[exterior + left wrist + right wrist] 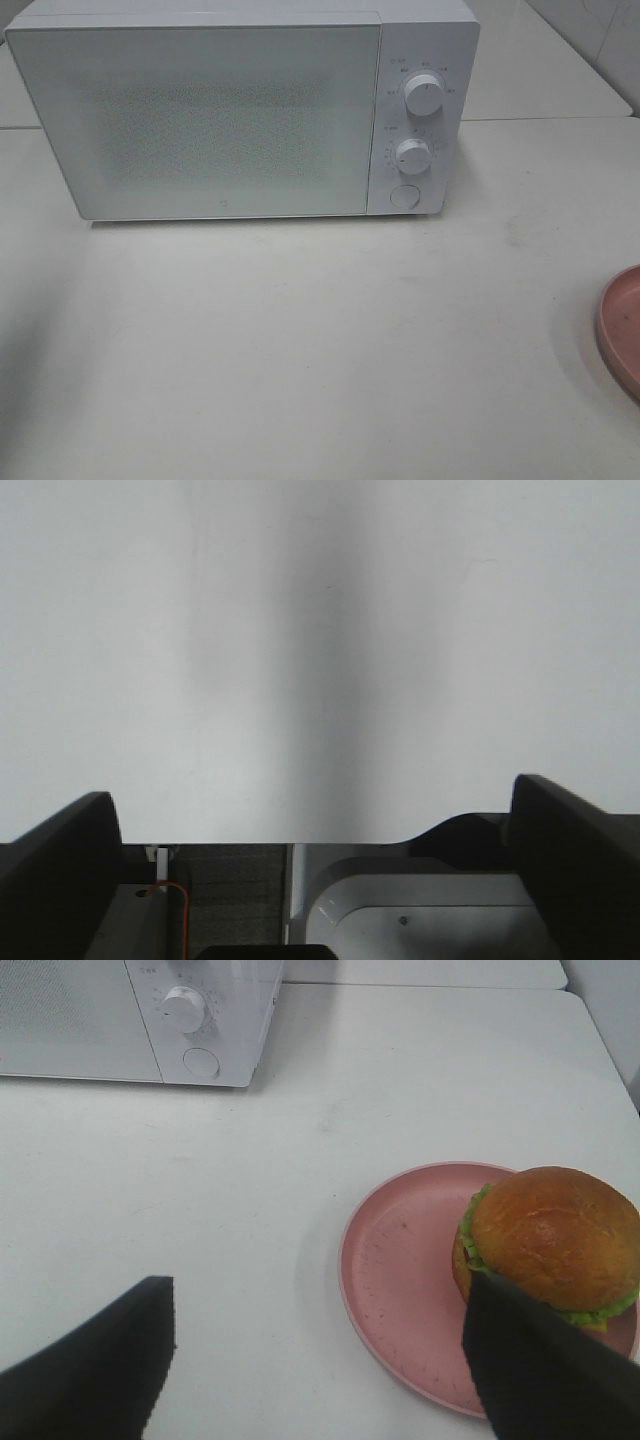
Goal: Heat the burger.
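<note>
Black fingers (pixel 95 1360) of the right gripper (pixel 330 1360) are standing spread wide w/ nothing between them, hanging over the white table (pixel 250 1190). One finger is overlapping the near edge of the burger (pixel 550 1240) in the right wrist view; whether it's touching or just in front, can't tell.

Burger is sitting on the pink plate (pixel 400 1280), pushed toward one side of it, bun up, lettuce frilling out below. It's a round thing, so no long axis to line up with. It's lying just ahead of the right gripper and off to one finger's side, not centred in the gap, so the gripper is probably needing a sideways shift before closing.

Right arm is clearly the nearer one. Left gripper (pixel 315 880) is also spread wide, empty, looking at bare table only; no burger in its view.

Farther back, the microwave (pixel 200 110) is standing w/ door shut, knobs (pixel 424 93) on its right side. In the high view only the plate's rim is showing at the right edge; burger is out of frame there. Door looks like the left arm's job, imo.
</note>
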